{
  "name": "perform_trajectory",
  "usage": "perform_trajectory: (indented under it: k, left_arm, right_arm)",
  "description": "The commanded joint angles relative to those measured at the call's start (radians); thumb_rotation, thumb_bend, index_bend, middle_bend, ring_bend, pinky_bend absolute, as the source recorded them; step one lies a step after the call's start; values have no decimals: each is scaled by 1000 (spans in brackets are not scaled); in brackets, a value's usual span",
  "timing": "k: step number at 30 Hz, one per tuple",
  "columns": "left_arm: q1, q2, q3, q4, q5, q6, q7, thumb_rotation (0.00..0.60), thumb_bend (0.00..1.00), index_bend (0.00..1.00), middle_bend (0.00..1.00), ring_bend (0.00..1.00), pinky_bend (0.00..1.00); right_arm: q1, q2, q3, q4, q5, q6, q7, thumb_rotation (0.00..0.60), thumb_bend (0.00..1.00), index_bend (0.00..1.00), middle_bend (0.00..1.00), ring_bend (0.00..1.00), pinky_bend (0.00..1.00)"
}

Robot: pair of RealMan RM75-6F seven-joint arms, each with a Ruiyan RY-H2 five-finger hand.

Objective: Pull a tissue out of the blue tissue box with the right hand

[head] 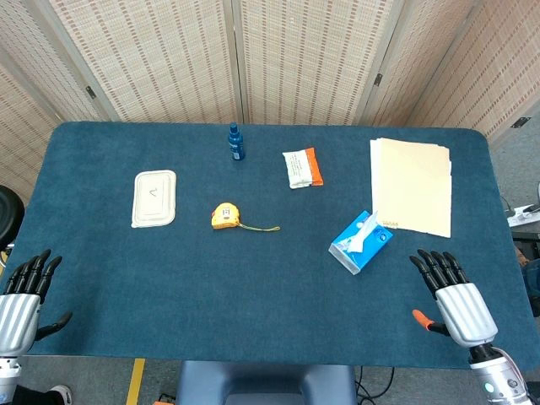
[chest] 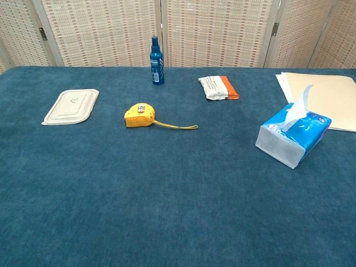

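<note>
One blue tissue box (head: pixel 361 243) sits on the right side of the table (head: pixel 253 295), angled, with one tissue (chest: pixel 295 114) sticking up from its slot; its far corner is just beside the one stack of cream paper sheets (head: pixel 412 184), contact unclear. Two hands, head view only (chest view shows neither). Right hand (head: pixel 451 297) is raised above the near right table edge, fingers straight and apart, holding nothing, near the box but clear of it. Left hand (head: pixel 24 297) is at the near left edge, fingers also spread, holding nothing, well apart from everything. Other items, one each: yellow tape measure (head: pixel 224 216) mid-table with its wrist strap lying out to the right, white lidded container (head: pixel 154 198) to its left, small blue spray bottle (head: pixel 236 142) upright near the far edge, white-and-orange packet (head: pixel 301 168) right of the bottle.
</note>
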Motion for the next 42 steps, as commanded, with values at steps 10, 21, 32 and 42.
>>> perform_trajectory:
  k: [10,21,32,42]
  left_arm:
    - [0,0,-2,0,-3,-1,-4,600,236,0,0,0,142]
    - [-1,2,-5,0,-9,-4,-9,600,236,0,0,0,142]
    - [6,13,-5,-3,-8,7,-37,600,236,0,0,0,142]
    - [7,17,-2,-2,0,11,-54,600,236,0,0,0,143]
  right_arm:
    - [6,-2,9,8,5,0,17,600,145,0,0,0,0]
    - [76,-16,90,25,104,-76,52,600,162,146,69,0,0]
    - [281,-106,236,67,420,-335,-121,600,218,321,192,0,0]
    - [403,-207,279,127,610,-405,-263,600,218,320,192,0,0]
